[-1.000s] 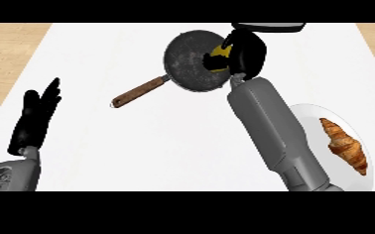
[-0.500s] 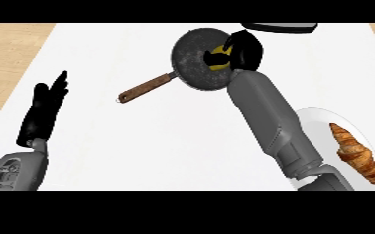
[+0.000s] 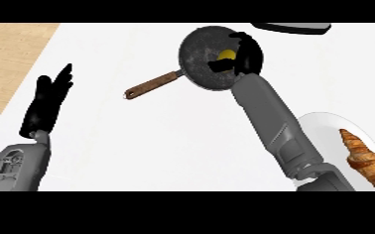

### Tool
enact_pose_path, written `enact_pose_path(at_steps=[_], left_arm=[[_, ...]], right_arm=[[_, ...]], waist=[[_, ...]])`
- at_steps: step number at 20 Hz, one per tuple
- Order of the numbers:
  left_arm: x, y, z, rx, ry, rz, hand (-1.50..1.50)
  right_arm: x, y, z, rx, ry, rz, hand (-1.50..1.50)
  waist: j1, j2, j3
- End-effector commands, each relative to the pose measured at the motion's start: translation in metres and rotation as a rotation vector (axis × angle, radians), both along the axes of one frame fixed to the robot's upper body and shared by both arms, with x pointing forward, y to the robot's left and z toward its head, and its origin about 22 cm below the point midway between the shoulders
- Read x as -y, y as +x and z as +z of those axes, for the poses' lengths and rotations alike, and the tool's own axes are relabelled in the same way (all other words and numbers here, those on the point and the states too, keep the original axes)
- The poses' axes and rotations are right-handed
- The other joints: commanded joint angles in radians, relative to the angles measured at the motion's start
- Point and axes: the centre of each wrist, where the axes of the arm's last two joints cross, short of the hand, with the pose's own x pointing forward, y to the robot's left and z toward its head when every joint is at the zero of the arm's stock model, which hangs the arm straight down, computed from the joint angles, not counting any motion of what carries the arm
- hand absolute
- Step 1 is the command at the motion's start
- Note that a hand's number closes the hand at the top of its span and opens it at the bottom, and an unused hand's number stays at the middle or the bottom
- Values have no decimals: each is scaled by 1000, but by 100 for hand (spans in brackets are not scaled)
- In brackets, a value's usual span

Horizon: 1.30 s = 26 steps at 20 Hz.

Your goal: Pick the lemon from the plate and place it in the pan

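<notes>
Over the far side of the tabletop [image 3: 183, 144] I have my right hand [image 3: 245, 57] above the pan [image 3: 201, 59], and its fingers [image 3: 219, 65] are curled around the lemon [image 3: 226, 55]. Only a small yellow patch of the fruit shows, tucked just behind the thumb and in front of the palm, so I cannot tell its long axis from here. What matters for the next move is that the lemon lies directly inside the fingers and sits over the dark pan floor, toward the right half of the pan; whether it touches the floor I cannot tell. The release looks to me like the step in hand: spreading the fingers should leave the lemon in the pan.

Down from the fingers, the pan's brown handle [image 3: 152, 85] runs away to the lower left, well clear of my forearm. The plate [image 3: 322, 129] is far back along my right forearm, at the right edge, with a croissant [image 3: 359, 153] on it.

My left hand [image 3: 47, 104] rests at the left edge, fingers straight and up, holding nothing, well apart from the pan.
</notes>
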Motion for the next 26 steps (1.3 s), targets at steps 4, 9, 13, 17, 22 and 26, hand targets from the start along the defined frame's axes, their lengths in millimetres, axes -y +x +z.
enact_pose_path(at_steps=[4,9,13,17,22,26], left_arm=[[11,-2,-12,-1,-21,-11,0],[9,6,-2,6,-4,-1,0],[6,2,-12,-16,6,7,0],[-16,-9,-18,-26,3,58,0],[-23,-18,-14,-28,-4,89,0],[-55,-44,-26,-49,-5,137,0]], right_arm=[[4,1,-4,98,55,-8,-150],[3,9,16,271,120,-79,-150],[5,8,11,315,135,-159,-150],[20,5,-1,329,183,-212,-150],[38,-5,-22,344,200,-286,-150],[55,-17,-33,383,212,-273,-150]], waist=[[13,4,0],[-2,-2,0],[-5,-9,-1],[-52,-19,-2],[-93,-41,-2],[-136,-59,-4]])
